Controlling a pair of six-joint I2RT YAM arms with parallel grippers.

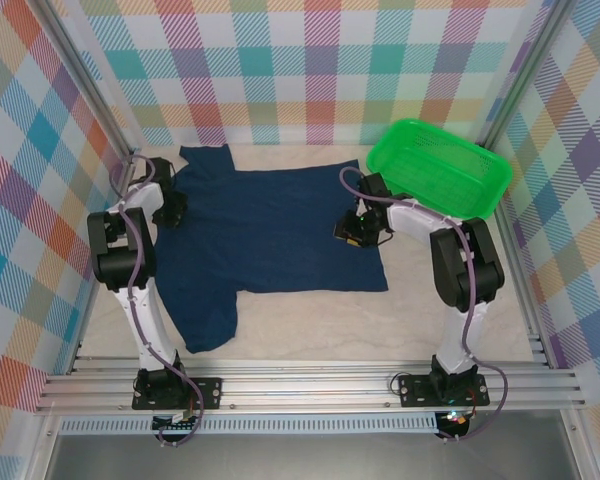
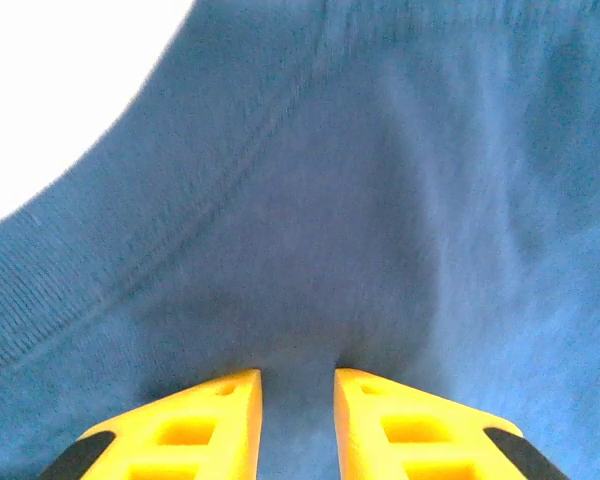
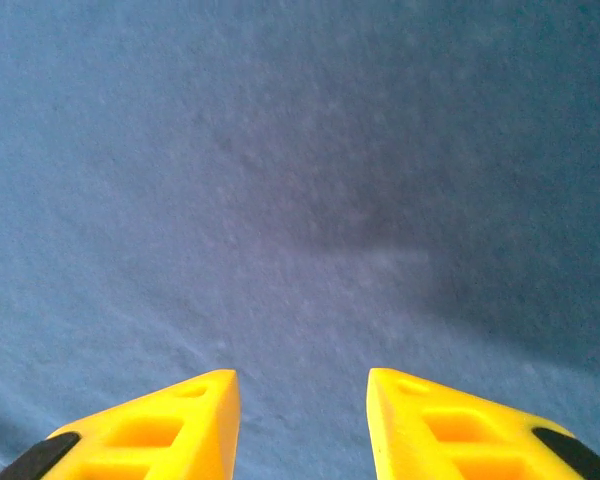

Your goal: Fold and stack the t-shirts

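The dark navy t-shirt [image 1: 270, 230] lies spread flat on the table, one sleeve toward the back left and one toward the front left. My left gripper [image 1: 170, 208] is at the shirt's left edge by the neckline. In the left wrist view its yellow jaws [image 2: 297, 385] stand narrow, with blue cloth [image 2: 380, 200] lying unpinched beneath them next to the ribbed collar [image 2: 40, 290]. My right gripper [image 1: 354, 230] rests over the shirt's right side. Its jaws [image 3: 302, 385] stand apart above smooth cloth [image 3: 280, 180], holding nothing.
A green mesh basket [image 1: 438, 165] sits at the back right, close behind the right arm. Bare pale tabletop [image 1: 310, 320] lies between the shirt and the arm bases. Checked walls enclose the left, back and right sides.
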